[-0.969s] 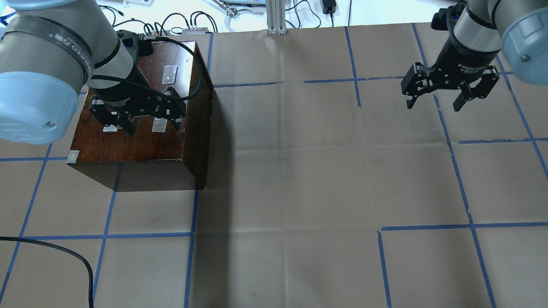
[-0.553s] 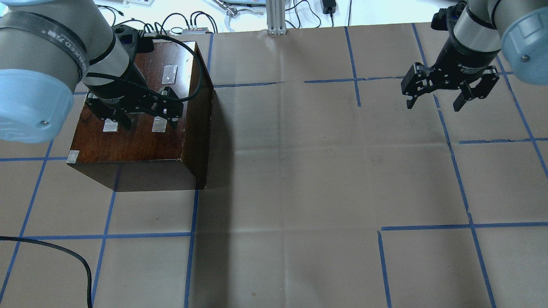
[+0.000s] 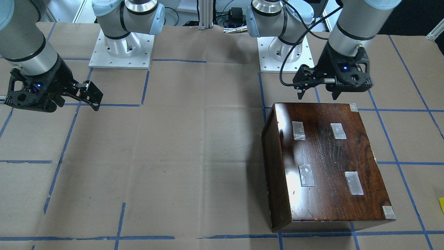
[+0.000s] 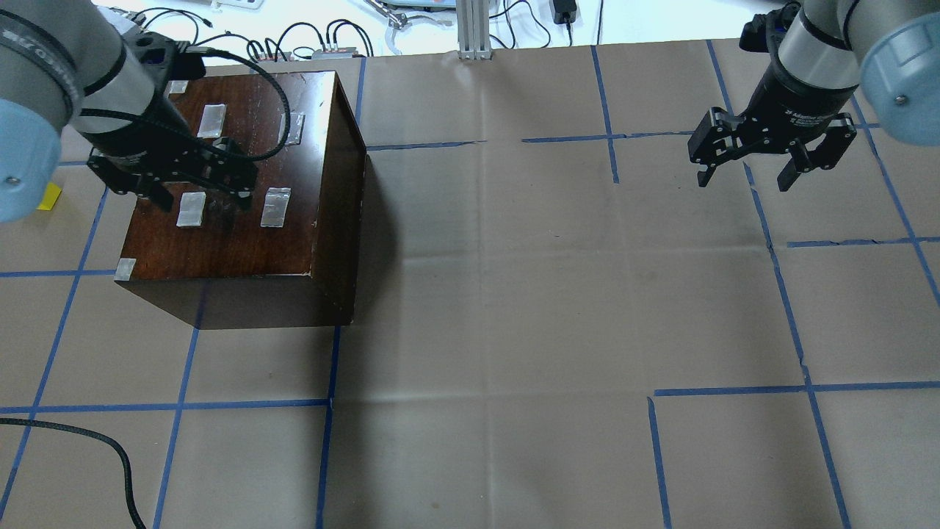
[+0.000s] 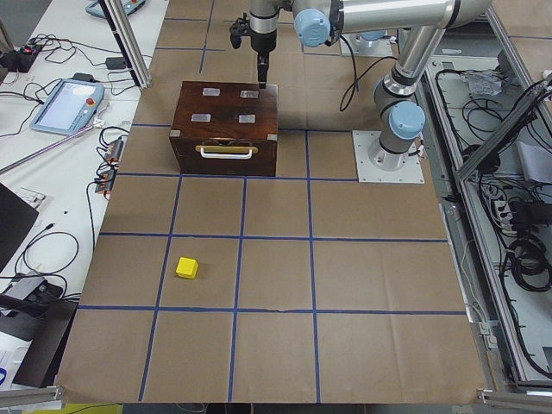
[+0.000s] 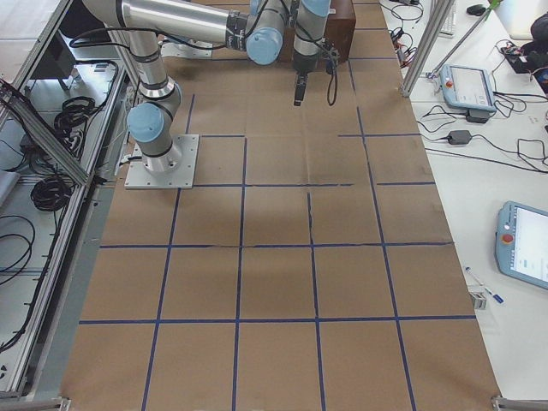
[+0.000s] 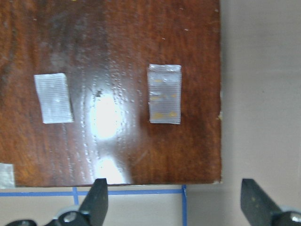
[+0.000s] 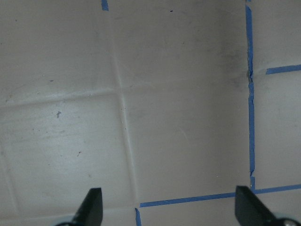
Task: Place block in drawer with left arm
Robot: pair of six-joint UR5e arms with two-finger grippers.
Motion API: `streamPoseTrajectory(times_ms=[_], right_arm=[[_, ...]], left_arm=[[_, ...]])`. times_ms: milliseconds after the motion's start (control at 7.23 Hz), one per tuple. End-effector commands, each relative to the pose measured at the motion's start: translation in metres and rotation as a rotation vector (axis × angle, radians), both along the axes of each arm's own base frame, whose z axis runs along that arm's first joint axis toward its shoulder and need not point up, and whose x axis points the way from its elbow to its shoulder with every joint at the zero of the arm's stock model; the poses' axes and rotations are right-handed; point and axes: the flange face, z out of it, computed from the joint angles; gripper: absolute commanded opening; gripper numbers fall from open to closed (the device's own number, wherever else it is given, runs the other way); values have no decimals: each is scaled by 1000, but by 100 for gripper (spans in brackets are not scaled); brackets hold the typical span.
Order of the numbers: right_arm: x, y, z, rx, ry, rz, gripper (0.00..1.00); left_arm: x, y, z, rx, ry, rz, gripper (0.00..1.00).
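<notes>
The yellow block lies on the brown paper, well apart from the box; it also shows at the left edge of the overhead view and at the right edge of the front-facing view. The dark-brown box stands shut. Its front with a pale handle shows only in the exterior left view, and the pale drawer tray is hidden inside. My left gripper hovers open and empty above the box's tape-patched top. My right gripper hangs open and empty over bare paper far to the right.
Blue tape lines grid the paper-covered table. A black cable lies at the near left of the overhead view. Tablets, cables and an aluminium post sit beyond the table's far edge.
My left gripper has moved left and slightly toward the far side over the box top, still open. The yellow block has come into view beside the arm. The right arm has not moved.
</notes>
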Motion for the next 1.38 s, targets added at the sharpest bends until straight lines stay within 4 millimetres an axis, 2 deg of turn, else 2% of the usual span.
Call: streamPoseTrajectory(times_ms=[0,138,277,415,553,692,830,1107,1245], right_arm=[[0,0,0,0,0,0,100],[0,0,0,-1,0,0,100],[0,0,0,0,0,0,100],[0,0,0,0,0,0,100],[0,0,0,0,0,0,100],[0,0,0,0,0,-1,100],[0,0,0,0,0,0,100],[0,0,0,0,0,0,100],[0,0,0,0,0,0,100]], left_arm=[[125,-2,-11,23,4,211,99],[184,1,-24,48,17,321,99],[234,1,-42,80,30,404,99],[266,-7,-48,83,39,430,99],[291,-35,-50,74,40,283,99],[315,-68,-61,68,46,181,99],[331,-87,-72,76,43,168,99],[332,-93,-82,79,63,166,99],[333,-97,-93,86,85,169,99]])
